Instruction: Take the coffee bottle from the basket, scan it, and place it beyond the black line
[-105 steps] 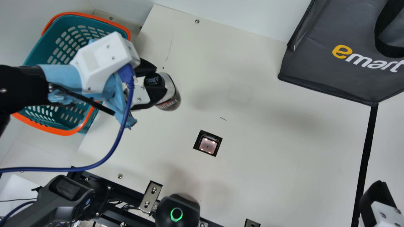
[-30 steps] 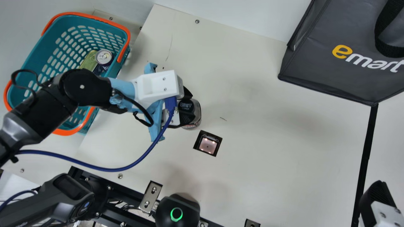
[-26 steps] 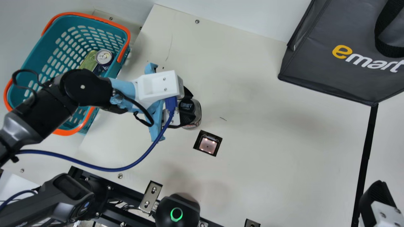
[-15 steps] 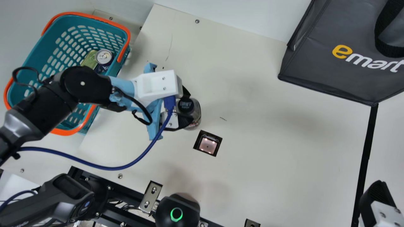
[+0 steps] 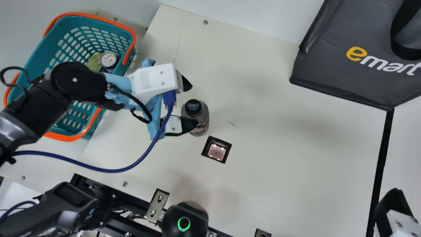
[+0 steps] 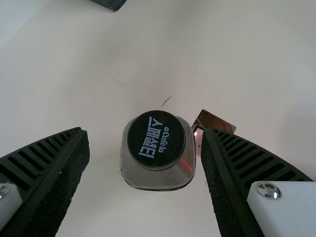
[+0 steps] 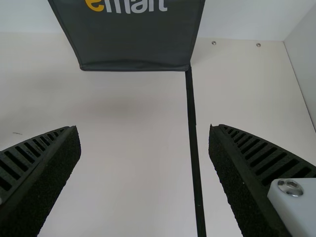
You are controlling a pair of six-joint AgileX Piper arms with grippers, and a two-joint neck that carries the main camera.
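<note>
Left claw (image 5: 193, 104) stood open over the table (image 5: 289, 164), 2 ribbed fingers well apart, 1 on either side of the coffee bottle (image 5: 198, 115), with no grip on it. Left wrist view showed a gap at each side, the narrower toward the scanner (image 5: 216, 152). Bottle stood upright between those fingers, black cap (image 6: 156, 138) up, a red streak of light on its clear shoulder. Scanner, set into the table, lay near the left claw, just past the finger on its right; lights on. Teal basket (image 5: 129, 46) with orange rim sat behind the left claw, partly under its arm; in it, 1 silver-topped can (image 5: 108, 59) beside a green item (image 5: 94, 62). Right claw (image 5: 391, 207): spread wide, holding nothing. Black line (image 5: 381, 154) ran between its 2 fingers in its wrist view, well ahead of the left claw; gray bag (image 5: 342, 75) farther out, beyond the right claw's tips.
</note>
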